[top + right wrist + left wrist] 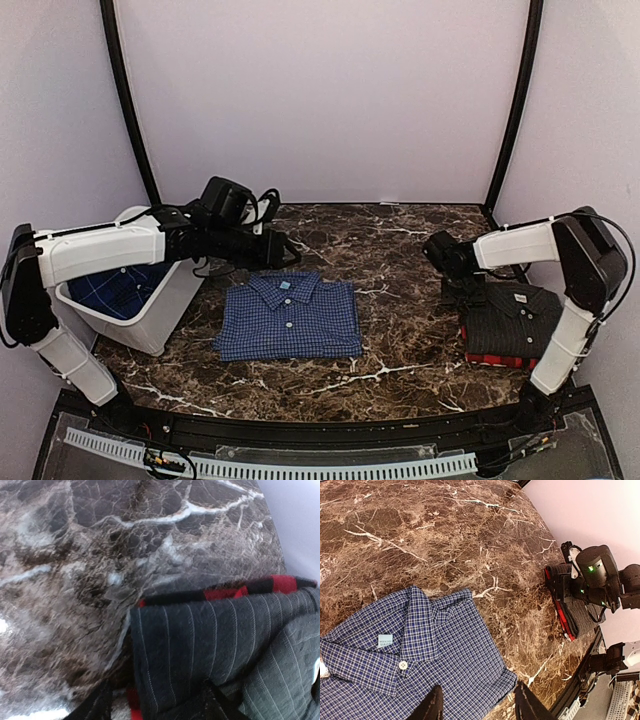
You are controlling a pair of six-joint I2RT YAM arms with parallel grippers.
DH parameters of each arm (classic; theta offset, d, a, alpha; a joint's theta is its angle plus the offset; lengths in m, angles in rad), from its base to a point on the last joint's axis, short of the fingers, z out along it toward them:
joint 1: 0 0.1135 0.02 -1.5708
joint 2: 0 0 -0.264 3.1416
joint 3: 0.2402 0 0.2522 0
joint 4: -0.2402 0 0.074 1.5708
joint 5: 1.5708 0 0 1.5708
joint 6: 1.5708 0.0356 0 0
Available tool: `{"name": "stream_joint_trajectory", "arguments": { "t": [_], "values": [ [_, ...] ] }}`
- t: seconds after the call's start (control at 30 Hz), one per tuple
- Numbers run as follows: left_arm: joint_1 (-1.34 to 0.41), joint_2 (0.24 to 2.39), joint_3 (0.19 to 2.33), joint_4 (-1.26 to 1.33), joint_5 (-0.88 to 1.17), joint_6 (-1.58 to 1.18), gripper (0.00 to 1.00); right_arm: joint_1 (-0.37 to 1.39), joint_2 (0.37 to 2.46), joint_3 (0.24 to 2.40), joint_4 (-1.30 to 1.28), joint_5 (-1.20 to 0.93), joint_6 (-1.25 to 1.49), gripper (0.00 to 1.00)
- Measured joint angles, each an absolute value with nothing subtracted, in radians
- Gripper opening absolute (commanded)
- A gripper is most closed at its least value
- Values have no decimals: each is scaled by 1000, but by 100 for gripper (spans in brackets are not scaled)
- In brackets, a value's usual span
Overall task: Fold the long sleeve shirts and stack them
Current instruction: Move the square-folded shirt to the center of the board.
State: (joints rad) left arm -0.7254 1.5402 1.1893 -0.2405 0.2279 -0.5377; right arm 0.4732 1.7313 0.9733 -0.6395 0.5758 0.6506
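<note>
A folded blue-and-white check shirt (288, 318) lies collar-up at the table's middle; the left wrist view shows it too (420, 650). My left gripper (288, 254) hovers just behind its collar, open and empty, its fingertips (434, 706) spread over the shirt's corner. At the right, a black pinstripe shirt (518, 312) lies folded on a red-and-black plaid shirt (497, 359). My right gripper (464, 293) is at that stack's left edge, open. Its dark fingers (98, 706) straddle the pinstripe shirt's folded edge (200, 640), and the plaid (280, 585) peeks out beneath.
A white plastic bin (150, 335) stands tilted at the left, with another dark blue checked garment (120, 290) inside. The marble table (400, 250) runs back to the purple walls. The right arm (597, 572) shows in the left wrist view above the stack (567, 612).
</note>
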Motion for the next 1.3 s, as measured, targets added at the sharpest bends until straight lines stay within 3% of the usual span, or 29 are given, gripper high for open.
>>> {"name": "stream_joint_trajectory", "arguments": {
  "t": [0.27, 0.47, 0.9, 1.3],
  "values": [
    [-723, 1533, 1169, -233, 245, -545, 48, 431, 1765, 979, -572, 570, 615, 27],
    [-714, 1501, 1162, -232, 252, -553, 48, 431, 1748, 938, -527, 560, 628, 0],
    [-672, 1492, 1162, -226, 255, -553, 48, 471, 1726, 974, -546, 463, 630, 0],
    [-649, 1492, 1162, -228, 254, -553, 48, 502, 1955, 1315, -520, 374, 561, 0]
  ]
}}
